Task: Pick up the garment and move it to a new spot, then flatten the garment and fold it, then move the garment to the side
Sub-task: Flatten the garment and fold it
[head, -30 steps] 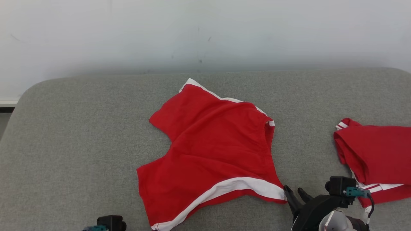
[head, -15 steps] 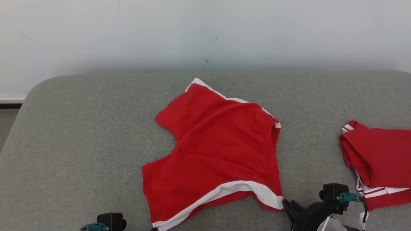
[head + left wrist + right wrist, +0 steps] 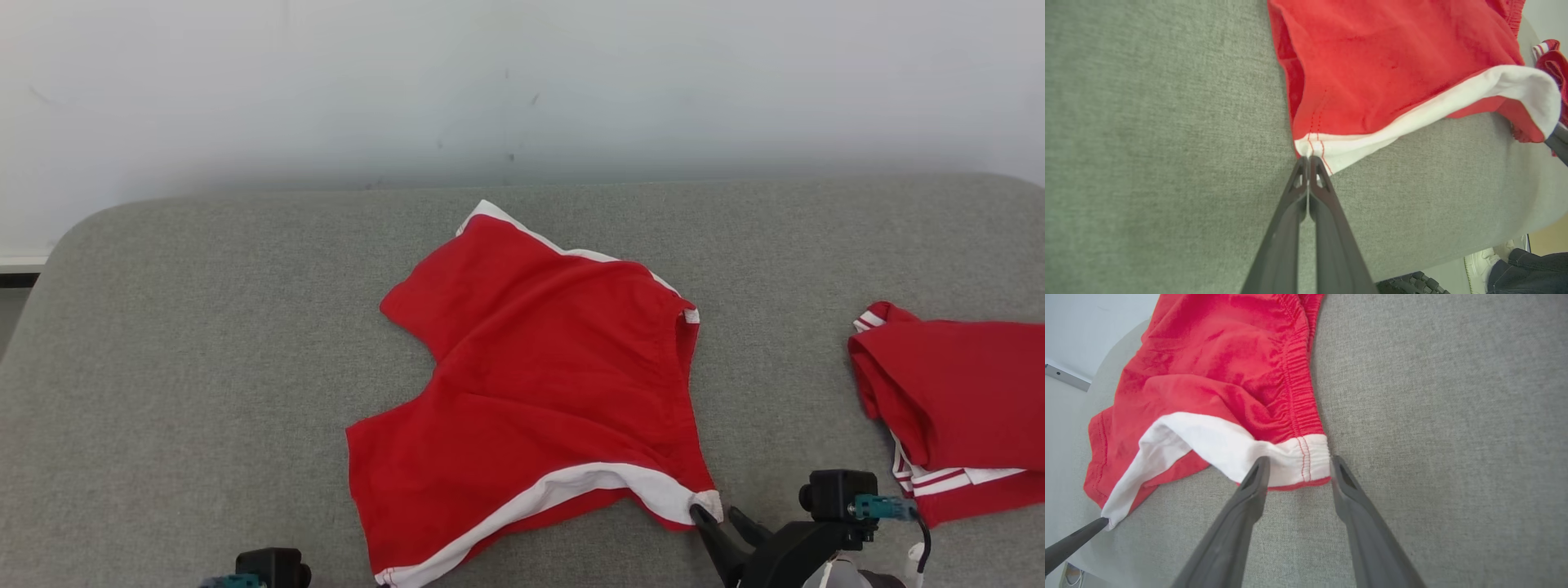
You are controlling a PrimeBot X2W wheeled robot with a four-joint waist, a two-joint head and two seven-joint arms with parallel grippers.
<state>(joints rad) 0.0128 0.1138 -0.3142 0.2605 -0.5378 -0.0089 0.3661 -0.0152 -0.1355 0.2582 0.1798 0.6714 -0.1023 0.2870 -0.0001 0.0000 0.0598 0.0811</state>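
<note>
Right gripper (image 3: 1299, 463) dropped lower in frame, spread astride waistband corner of shorts (image 3: 539, 384); left gripper (image 3: 1307, 160) pinches hem; flattening underway, fold pending.

Soft matt cloth garment (image 3: 539, 376) on coarse grey woven cushion (image 3: 204, 367)

The right gripper (image 3: 1299, 461) is showing two long, dark grey fingers (image 3: 1229, 535) that are tapering to narrow tips, each tip carrying a small slotted hollow. The left gripper (image 3: 1307, 158) is showing the same dark fingers, with triangular cut-outs near the ends. Behind the right fingers a black boxy wrist camera (image 3: 837, 494) is wearing a teal connector (image 3: 880, 508), and a thin black cable (image 3: 922, 543) is looping from it beside a pale grey forearm shell (image 3: 853, 578)
</note>
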